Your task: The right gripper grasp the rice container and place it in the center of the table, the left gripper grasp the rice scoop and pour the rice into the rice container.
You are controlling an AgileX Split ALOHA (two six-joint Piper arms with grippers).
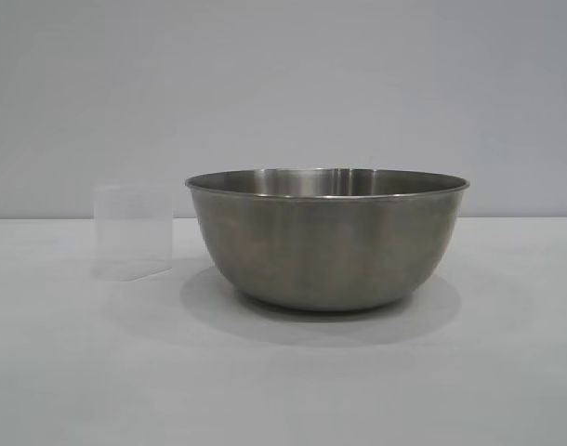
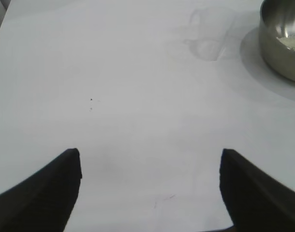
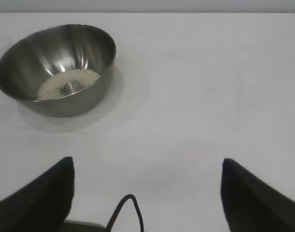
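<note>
Both sets of jaws stood wide apart and held nothing. The left gripper [image 2: 150,191], a black claw with two pointed, angular fingers, hung above bare tabletop, and the right gripper [image 3: 147,193], its twin, did the same on the other side; neither touched anything.

The rice container [image 1: 326,237] — a large round bowl of brushed stainless steel with a thin rolled rim — sat upright on the flat white matte table [image 1: 283,390], about at the middle of the exterior view. The right wrist view looked into it, where rice [image 3: 67,83] lay as a thin pale ring of off-white grains on the bottom. So the pouring looked already done, or the bowl had started with grain in it; which of the two, nothing here decides.

The rice scoop [image 1: 133,230], a small translucent whitish plastic cup, stood upright just beside the bowl on the left arm's side, apart from its wall. The left wrist view caught it [image 2: 211,35] faintly, ahead of the open fingers with the bowl's rim [image 2: 283,41] just past it — well clear of the claw. The scoop therefore lay nearer the left arm, and a reach forward, angled toward the bowl, would probably meet it. Its pale wall is hard to make out against the table, so judging the grasp point could be tricky.
</note>
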